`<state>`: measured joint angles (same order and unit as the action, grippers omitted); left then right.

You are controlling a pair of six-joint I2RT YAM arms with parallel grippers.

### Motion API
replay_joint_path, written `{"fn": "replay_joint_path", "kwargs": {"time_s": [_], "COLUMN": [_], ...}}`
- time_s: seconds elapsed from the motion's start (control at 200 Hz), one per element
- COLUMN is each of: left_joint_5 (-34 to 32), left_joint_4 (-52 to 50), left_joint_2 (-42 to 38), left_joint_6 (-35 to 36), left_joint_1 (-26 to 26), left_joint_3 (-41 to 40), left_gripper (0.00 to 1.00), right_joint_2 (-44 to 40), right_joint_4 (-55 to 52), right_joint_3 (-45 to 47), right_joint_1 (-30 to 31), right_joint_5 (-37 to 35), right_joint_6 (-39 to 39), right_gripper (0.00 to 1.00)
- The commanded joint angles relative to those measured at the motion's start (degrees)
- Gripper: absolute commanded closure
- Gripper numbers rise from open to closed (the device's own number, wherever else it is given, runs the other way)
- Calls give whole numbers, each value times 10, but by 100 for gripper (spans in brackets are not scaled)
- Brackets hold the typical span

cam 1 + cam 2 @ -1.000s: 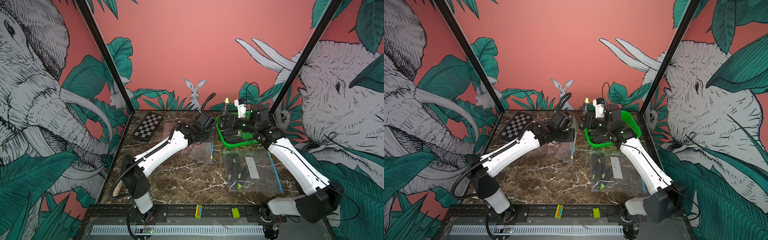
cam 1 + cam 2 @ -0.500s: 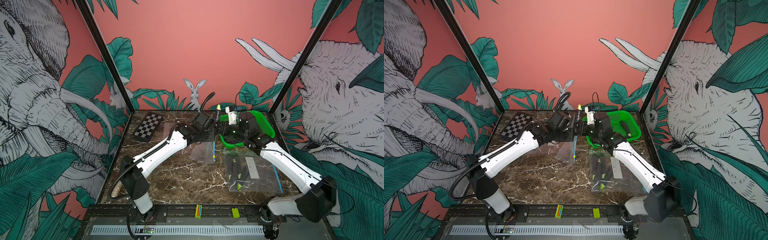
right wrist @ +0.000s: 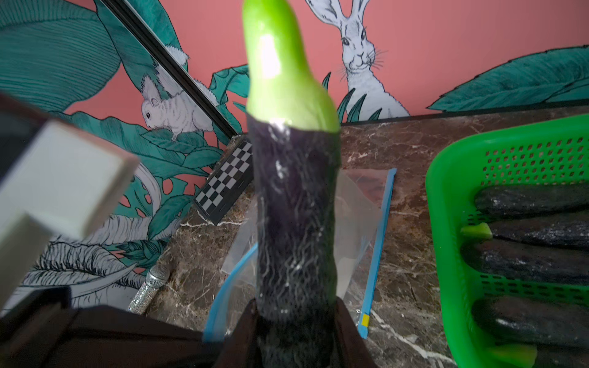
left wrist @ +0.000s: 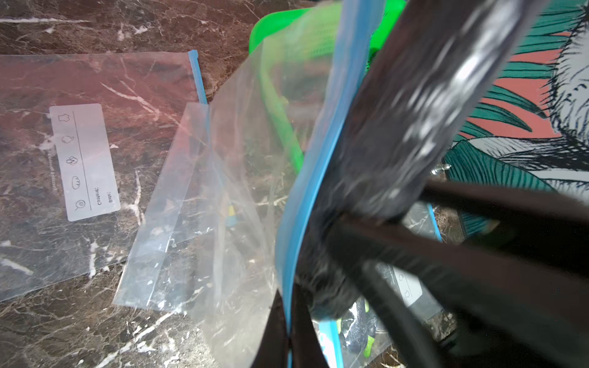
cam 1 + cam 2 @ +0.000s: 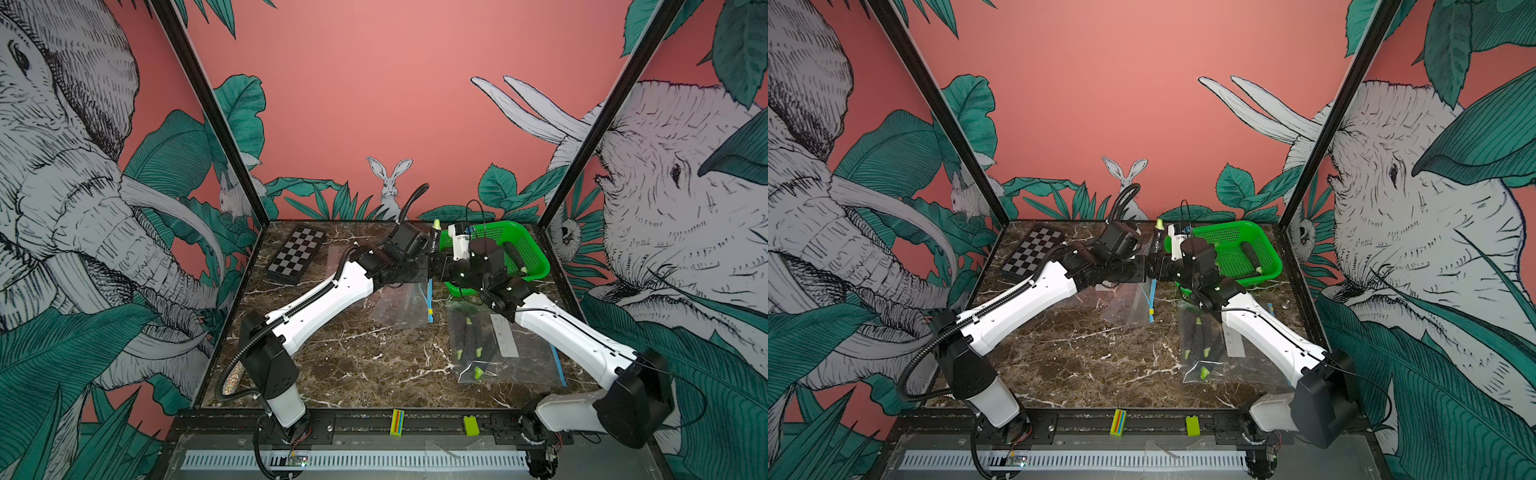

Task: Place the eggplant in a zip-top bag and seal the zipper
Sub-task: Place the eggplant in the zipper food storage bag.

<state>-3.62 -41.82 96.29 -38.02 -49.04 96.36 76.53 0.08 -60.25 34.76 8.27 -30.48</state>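
Observation:
My right gripper is shut on a dark purple eggplant, which stands upright with its green stem on top. In both top views the eggplant is at the back middle, right beside my left gripper. That left gripper is shut on the blue zipper edge of a clear zip-top bag, and the bag hangs down to the table. The eggplant sits against the outside of the zipper strip. I cannot tell whether the bag's mouth is open.
A green basket at the back right holds more eggplants. A second bag with several eggplants lies front right. Another flat bag lies on the marble. A checkerboard is back left and a glittery microphone lies by the left wall.
My right arm has swung left from over the basket, bringing the eggplant up against the bag. The left gripper has held its place with the bag.

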Motion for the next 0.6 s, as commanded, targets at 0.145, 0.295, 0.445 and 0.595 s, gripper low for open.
{"fn": "replay_joint_path", "kwargs": {"time_s": [0.145,0.295,0.445,0.595], "left_joint_5": [-1,-4,-3,0], "left_joint_4": [12,18,29,32], "left_joint_2": [-32,-31,-31,-33], "left_joint_6": [-10,-14,-20,-23], "left_joint_1": [4,5,6,6], "left_joint_3": [2,-1,-6,-11], "left_gripper": [100,100,100,100], "right_joint_2": [-58,-71,-65,-50], "right_joint_4": [82,93,131,148], "right_joint_3": [47,70,91,90], "right_joint_1": [43,62,82,88], "right_joint_5": [-46,-63,-90,-115], "right_joint_6": [28,23,14,9], "right_gripper": [94,92,91,91]}}
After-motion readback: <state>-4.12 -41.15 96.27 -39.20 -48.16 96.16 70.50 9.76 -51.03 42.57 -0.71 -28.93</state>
